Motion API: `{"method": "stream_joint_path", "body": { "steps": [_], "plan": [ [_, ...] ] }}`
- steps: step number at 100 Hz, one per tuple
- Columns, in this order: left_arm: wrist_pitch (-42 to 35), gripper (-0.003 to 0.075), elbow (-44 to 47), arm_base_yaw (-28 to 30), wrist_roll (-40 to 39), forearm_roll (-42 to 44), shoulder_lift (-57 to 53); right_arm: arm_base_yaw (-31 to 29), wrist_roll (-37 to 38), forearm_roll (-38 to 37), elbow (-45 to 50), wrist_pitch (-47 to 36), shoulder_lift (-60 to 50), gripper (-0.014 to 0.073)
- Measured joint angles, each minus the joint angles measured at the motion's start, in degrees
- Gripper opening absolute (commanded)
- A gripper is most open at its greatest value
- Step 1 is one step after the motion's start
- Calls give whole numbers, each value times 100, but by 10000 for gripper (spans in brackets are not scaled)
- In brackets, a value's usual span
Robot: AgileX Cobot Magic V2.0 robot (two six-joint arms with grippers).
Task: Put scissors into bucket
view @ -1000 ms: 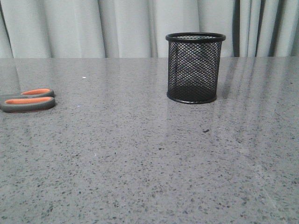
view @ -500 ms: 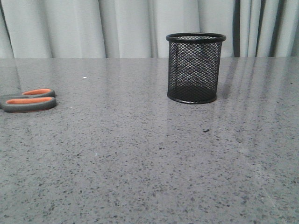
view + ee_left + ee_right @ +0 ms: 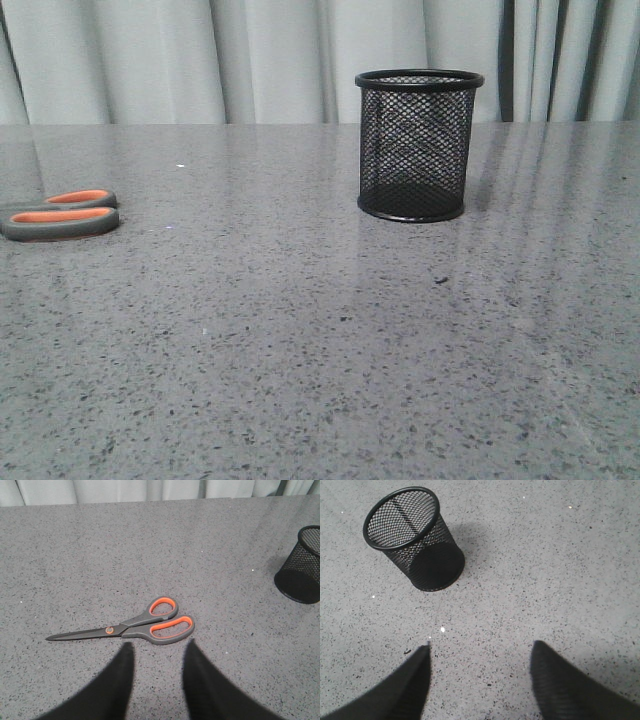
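Note:
The scissors lie flat on the grey speckled table, dark grey handles lined in orange, blades closed. In the front view only their handles show at the far left edge. My left gripper is open and empty, held high above the table, well away from the handles. The bucket, a black wire-mesh cup, stands upright at the back right of centre; it also shows in the left wrist view and the right wrist view, and it looks empty. My right gripper is open and empty above bare table, apart from the bucket.
Grey curtains hang behind the table's far edge. Neither arm shows in the front view. The grey speckled tabletop stretches between scissors and bucket.

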Motion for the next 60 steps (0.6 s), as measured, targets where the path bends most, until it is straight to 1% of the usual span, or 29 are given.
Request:
{"method": "stream_joint_path", "body": {
  "steps": [7, 22, 32, 41, 60],
  "plan": [
    [22, 424, -32, 0, 24, 0, 62, 0, 0, 0, -23, 12, 6, 463],
    [262, 364, -236, 0, 339, -24, 397, 0, -22, 0, -23, 49, 6, 463],
    [467, 363, -503, 0, 660, -24, 813, 0, -35, 0, -23, 80, 6, 463],
    [681, 363, -803, 0, 1042, -24, 1310, 0, -93, 0, -23, 104, 6, 463],
    [1308, 364, -1434, 0, 2096, -24, 2527, 0, -186, 0, -23, 126, 6, 463]
  ]
}}
